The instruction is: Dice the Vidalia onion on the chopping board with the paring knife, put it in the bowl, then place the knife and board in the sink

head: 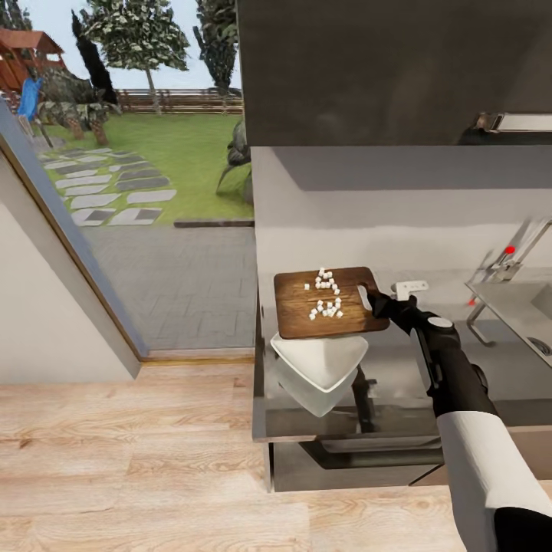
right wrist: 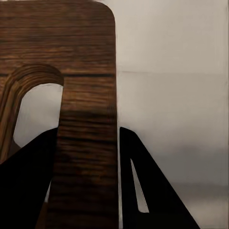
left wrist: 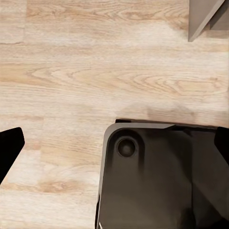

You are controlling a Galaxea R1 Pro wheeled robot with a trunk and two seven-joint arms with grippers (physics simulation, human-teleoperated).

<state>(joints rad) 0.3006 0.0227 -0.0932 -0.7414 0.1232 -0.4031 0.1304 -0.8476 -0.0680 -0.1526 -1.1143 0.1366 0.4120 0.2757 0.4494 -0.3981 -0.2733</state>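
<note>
Your right gripper clamps the chopping board over the bowl, diced onion on top; left gripper state: can't tell.

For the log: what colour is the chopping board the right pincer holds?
Dark brown wood grain on the chopping board, clearest in the right wrist view.

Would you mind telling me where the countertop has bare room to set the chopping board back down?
The countertop is bare between the bowl and the sink, under and behind the right tool holding the chopping board. The strip behind the board toward the wall looks free too. The counter's left end is crowded: the bowl sits there beneath the board and its onion dice.
</note>
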